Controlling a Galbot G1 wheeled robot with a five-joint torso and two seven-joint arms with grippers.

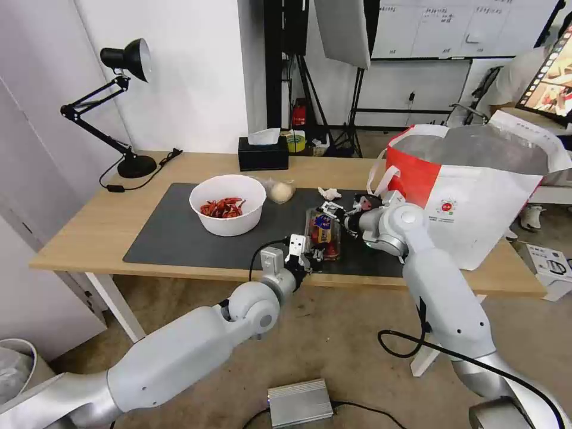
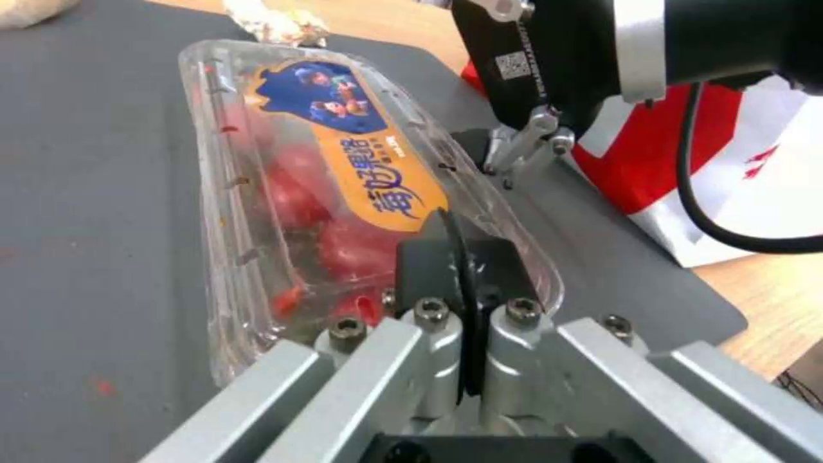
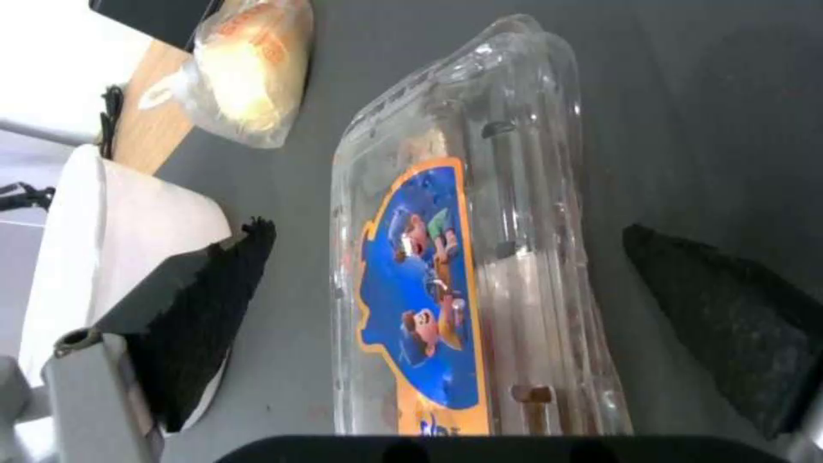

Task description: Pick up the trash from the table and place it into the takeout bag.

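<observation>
The step in hand looks like a two-armed lift of the clear plastic box [image 1: 322, 233], which lies lengthwise on the dark grey mat [image 1: 179, 238] near the table's [image 1: 89, 232] front edge, at about 4 o'clock from the white bowl [image 1: 227, 204] of chilli scraps and just left of the takeout bag [image 1: 476, 202]. To do it well, I judge the box should be kept level and squeezed lightly, since thin clear plastic like this will likely buckle or pop open under a hard pinch (the red bits inside would then spill onto the mat). The left gripper [image 2: 463, 270] is at the box's near end, its dark fingers [image 2: 429, 263] clenched together with only a thin seam between them; they look to be pinching the box's rim, though I cannot tell how much plastic they have. The right gripper [image 3: 446, 283] hangs over the box's far end, released, with its two black pads [image 3: 215, 308] spread wide to either side of the box and touching nothing. The left arm reaches up from about 7 o'clock, forearm low and wrist angled toward the table edge; the right arm rises from 5 o'clock, elbow bent high, wrist turned in toward the box. The bagged bun [image 1: 281, 191] and the crumpled tissue [image 1: 329, 193] lie beyond the box, untouched.
</observation>
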